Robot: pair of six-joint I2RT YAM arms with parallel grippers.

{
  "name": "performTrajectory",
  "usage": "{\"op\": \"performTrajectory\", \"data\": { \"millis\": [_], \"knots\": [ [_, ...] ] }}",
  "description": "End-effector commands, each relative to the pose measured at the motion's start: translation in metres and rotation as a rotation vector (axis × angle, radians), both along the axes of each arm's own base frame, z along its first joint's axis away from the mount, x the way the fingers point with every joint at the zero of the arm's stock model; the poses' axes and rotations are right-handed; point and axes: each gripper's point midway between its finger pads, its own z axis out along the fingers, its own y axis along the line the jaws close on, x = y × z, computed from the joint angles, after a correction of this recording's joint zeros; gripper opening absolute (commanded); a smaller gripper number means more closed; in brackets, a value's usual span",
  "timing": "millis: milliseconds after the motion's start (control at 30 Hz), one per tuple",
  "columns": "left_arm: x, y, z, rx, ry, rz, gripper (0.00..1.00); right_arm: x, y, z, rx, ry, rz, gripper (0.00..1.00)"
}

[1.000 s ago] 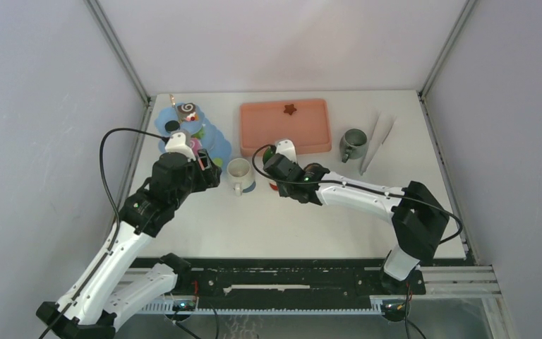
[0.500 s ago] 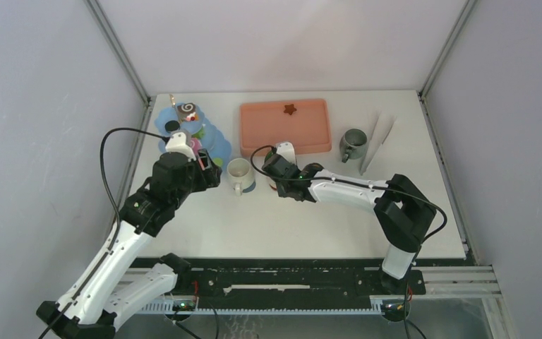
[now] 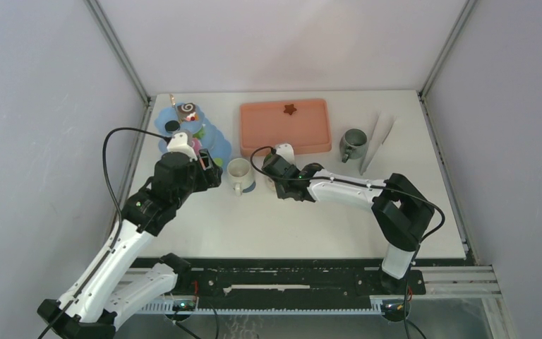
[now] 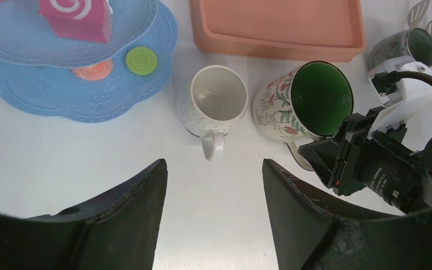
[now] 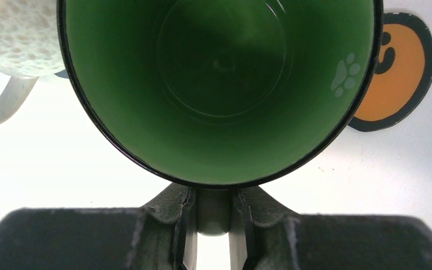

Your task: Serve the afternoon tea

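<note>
Right fingers (image 5: 166, 216), pinching the green mug (image 5: 219, 84) by its handle, brought it beside the cream mug (image 4: 219, 98); left fingers (image 4: 118, 225) stayed spread.

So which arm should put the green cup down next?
Right: the right gripper is shut on the green mug by its handle, beside the cream mug. The left gripper hangs open and empty above the table.

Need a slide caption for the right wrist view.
Right gripper grips the handle of the green mug; cream mug left, orange disc right.
</note>
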Motion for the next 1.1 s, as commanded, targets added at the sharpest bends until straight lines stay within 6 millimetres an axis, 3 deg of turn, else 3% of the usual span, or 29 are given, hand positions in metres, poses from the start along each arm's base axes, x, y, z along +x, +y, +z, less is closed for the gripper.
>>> {"op": "performTrajectory", "data": {
  "millis": [0,167,233,333,433,533,633,767,900,933,1067],
  "knots": [
    [0.005,-0.001,0.0,-0.009,-0.019,-0.001,0.68,0.028,0.022,0.036,0.134,-0.114,-0.054,0.0],
    [0.005,-0.002,-0.002,-0.006,-0.019,-0.004,0.68,0.027,0.022,0.032,0.139,-0.093,-0.052,0.01],
    [0.005,-0.002,-0.003,-0.002,-0.018,-0.006,0.67,0.026,0.023,0.033,0.141,-0.092,-0.051,0.1],
    [0.006,-0.003,-0.003,0.0,-0.016,-0.012,0.67,0.025,0.021,0.038,0.149,-0.096,-0.055,0.38],
    [0.009,0.004,-0.002,0.004,-0.021,0.01,0.67,0.025,0.018,0.057,0.172,-0.121,-0.054,0.59],
    [0.011,0.004,-0.003,0.015,-0.016,0.005,0.67,0.022,0.014,0.08,0.198,-0.147,-0.025,0.66],
    [0.012,0.004,-0.005,0.022,-0.01,0.004,0.68,0.015,0.004,0.106,0.217,-0.175,-0.016,0.68],
    [0.014,0.007,-0.001,0.025,-0.02,0.016,0.68,0.005,-0.029,0.134,0.237,-0.225,-0.056,0.68],
    [0.015,0.007,0.003,0.019,-0.03,0.022,0.67,0.015,-0.086,0.159,0.285,-0.317,-0.2,0.68],
    [0.016,0.007,0.004,0.017,-0.032,0.021,0.67,0.019,-0.105,0.161,0.293,-0.339,-0.256,0.68],
    [0.016,0.005,0.001,0.016,-0.023,0.016,0.68,0.035,-0.172,0.133,0.279,-0.279,-0.51,0.68]
  ]
}}
